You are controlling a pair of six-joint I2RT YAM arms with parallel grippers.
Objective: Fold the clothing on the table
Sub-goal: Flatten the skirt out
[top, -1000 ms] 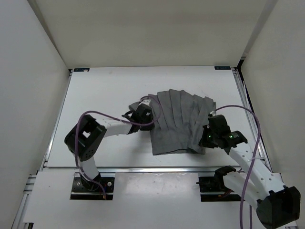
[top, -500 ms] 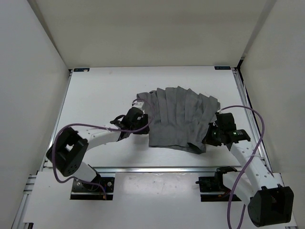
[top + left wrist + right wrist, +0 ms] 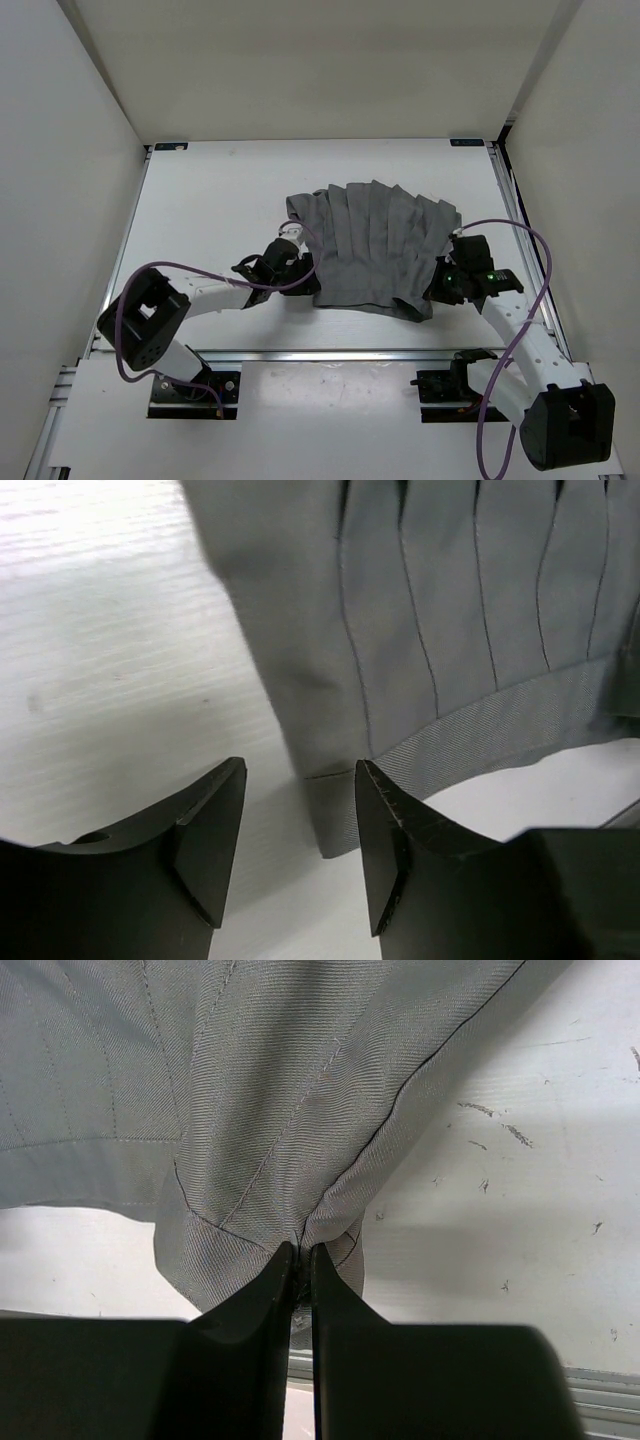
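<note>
The clothing (image 3: 375, 245), a grey pleated garment, lies spread across the middle right of the white table (image 3: 210, 200). My left gripper (image 3: 298, 262) sits at its left edge, open. In the left wrist view the clothing's (image 3: 450, 630) hemmed near corner lies on the table just ahead of the left gripper (image 3: 300, 815), between the finger lines, with nothing gripped. My right gripper (image 3: 432, 290) is at the near right corner. The right wrist view shows the right gripper (image 3: 302, 1258) shut on a pinched fold of the clothing (image 3: 250, 1080).
A silver rail (image 3: 330, 353) runs along the table's near edge, close behind the right gripper. White walls (image 3: 60, 150) enclose the table on three sides. Purple cables (image 3: 190, 268) loop over both arms.
The left gripper has opened and let go of the cloth's left edge, then drawn back a little toward the near side. The garment has settled flatter. The right gripper keeps its pinch.
</note>
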